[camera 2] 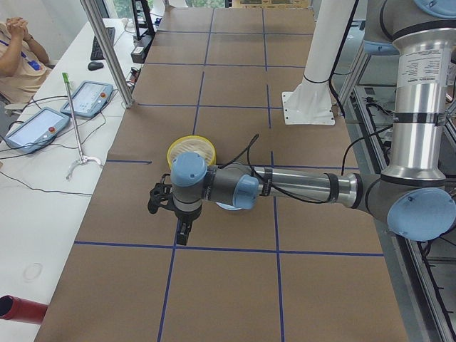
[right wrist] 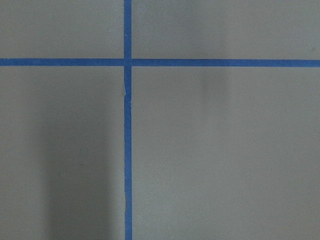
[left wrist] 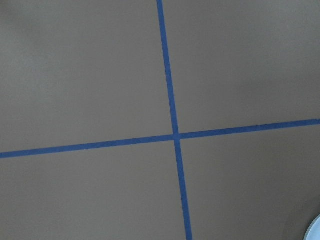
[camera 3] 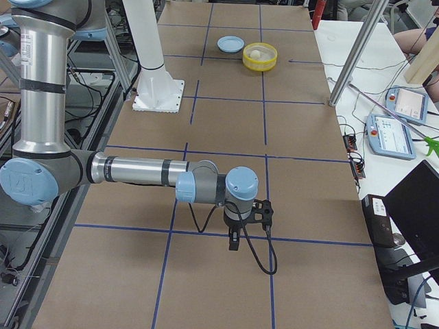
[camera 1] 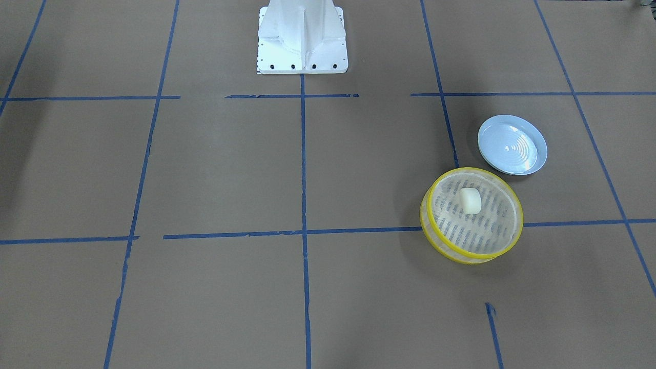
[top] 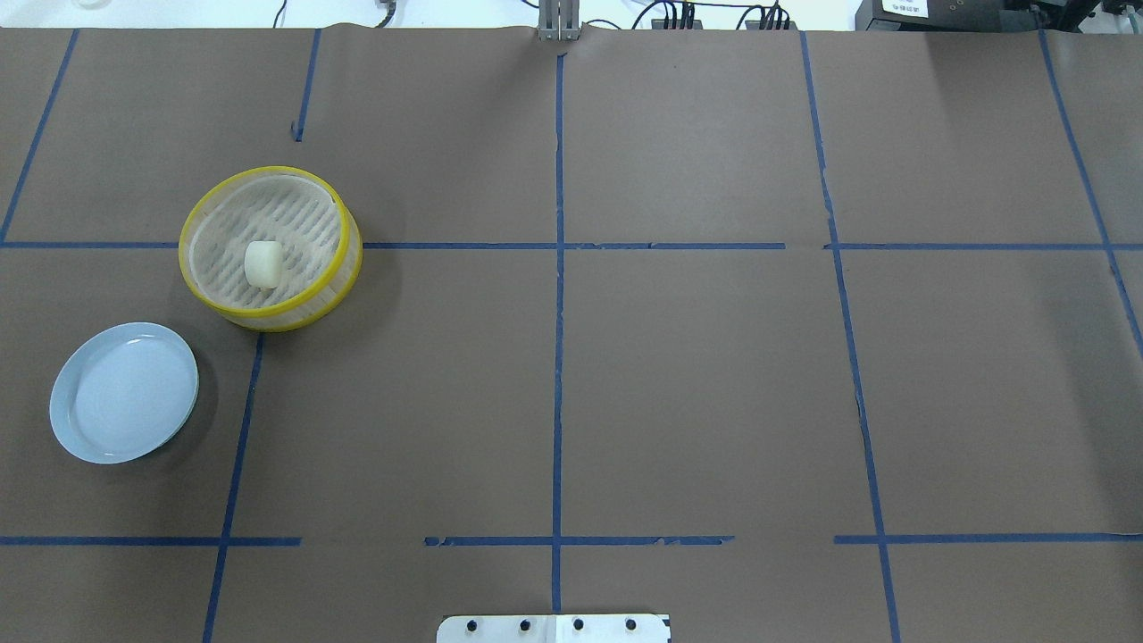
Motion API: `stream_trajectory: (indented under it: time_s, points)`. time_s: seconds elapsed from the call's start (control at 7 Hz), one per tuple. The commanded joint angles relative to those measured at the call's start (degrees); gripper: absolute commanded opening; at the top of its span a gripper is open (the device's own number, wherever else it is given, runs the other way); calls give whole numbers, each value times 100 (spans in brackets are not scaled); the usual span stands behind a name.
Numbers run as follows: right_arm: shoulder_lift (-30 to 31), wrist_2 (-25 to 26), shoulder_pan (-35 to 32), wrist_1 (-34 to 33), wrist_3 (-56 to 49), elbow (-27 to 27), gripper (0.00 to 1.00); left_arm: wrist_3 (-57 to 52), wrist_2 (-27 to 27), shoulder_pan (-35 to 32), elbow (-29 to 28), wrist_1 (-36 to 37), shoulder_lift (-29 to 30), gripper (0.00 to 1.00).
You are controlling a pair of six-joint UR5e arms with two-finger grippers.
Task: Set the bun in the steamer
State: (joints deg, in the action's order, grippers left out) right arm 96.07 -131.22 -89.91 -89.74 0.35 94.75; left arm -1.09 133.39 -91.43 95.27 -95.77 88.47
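**Left arm** (camera 2: 306, 187): the nearest thing in the left side view, stretched low over the worktop (camera 1: 230, 179).

**Left claw** (camera 2: 183, 236): pointed downward over brown paper and blue tape (camera 1: 303, 169). It is shown in that side view only, so it cannot be told whether it is wide or narrow. No bun is seen at it. A sliver of the plate is caught in the corner of its wrist view.

**Right arm** (camera 3: 137, 171): laid out low at the worktop's right end, well apart from the task's things.

**Right claw** (camera 3: 234, 243): pointed downward beside a tape crossing. Its opening cannot be told either.

**Bun** (camera 1: 470, 200): found inside the steamer, resting on the slatted floor a little off centre and not touching the wall.

**Steamer** (camera 1: 474, 169): set upright on the robot's left half, across a tape line.

**Plate** (camera 1: 512, 146): pale blue and smooth, just beside the steamer but not touching it, with no bun on it.

**Progress:** the placing is judged complete, since the bun is lodged in the steamer and neither claw is near it. No further step is shown to be needed.
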Motion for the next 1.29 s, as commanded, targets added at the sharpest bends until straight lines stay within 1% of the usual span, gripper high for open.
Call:
stream_trajectory:
  time_s: [0.0,0.29,0.43,0.71,0.86,1.14]
  points:
    - [0,0,0,0,0,0,100,-340,90,-147,9,305,-232,100]
    - [0,0,0,0,0,0,100,430,537,-129,-35,305,-304,100]
    - [0,0,0,0,0,0,100,442,565,-129,0,305,-339,100]
    - [0,0,0,0,0,0,100,399,460,-129,210,261,-663,100]
    - [0,0,0,0,0,0,100,390,164,-147,298,261,-664,100]
    - [0,0,0,0,0,0,100,381,99,-164,316,331,-681,100]
